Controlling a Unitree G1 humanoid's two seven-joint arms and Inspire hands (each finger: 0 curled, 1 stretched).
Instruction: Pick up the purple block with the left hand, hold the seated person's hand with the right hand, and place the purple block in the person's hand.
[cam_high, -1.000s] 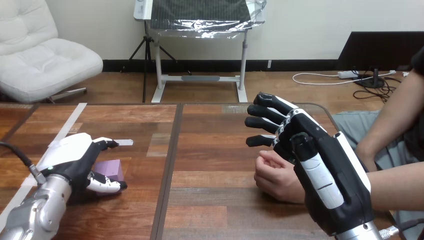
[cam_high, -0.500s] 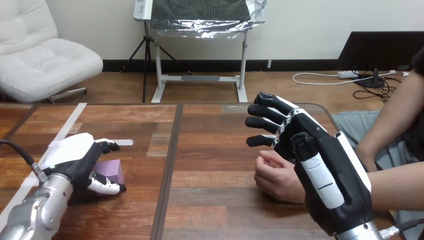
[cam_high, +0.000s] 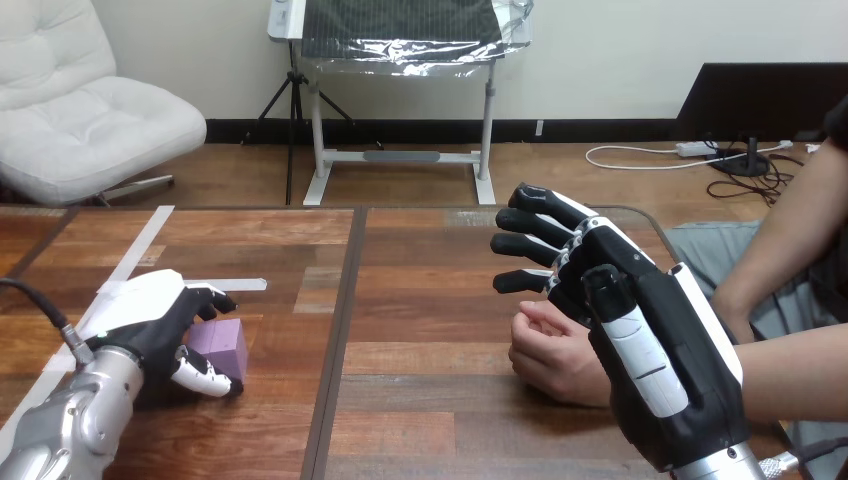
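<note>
I see the purple block (cam_high: 224, 343), a small lilac cube, sitting flat at the near left of the table (cam_high: 430, 250), not yet gripped, between the fingers and thumb of my left hand (cam_high: 145, 312). The person's hand (cam_high: 553, 357) rests loosely curled on the wood at near right.

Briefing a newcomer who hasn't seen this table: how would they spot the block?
Take the wooden table's left half, where the robot's left hand rests. Its curled fingers and thumb bracket a small purple cube-shaped block, the only purple thing there.

Before you, a wooden table (cam_high: 430, 250); beyond it wood floor (cam_high: 420, 185), a white chair (cam_high: 90, 120) far left, a pale wall (cam_high: 600, 40) behind.
</note>
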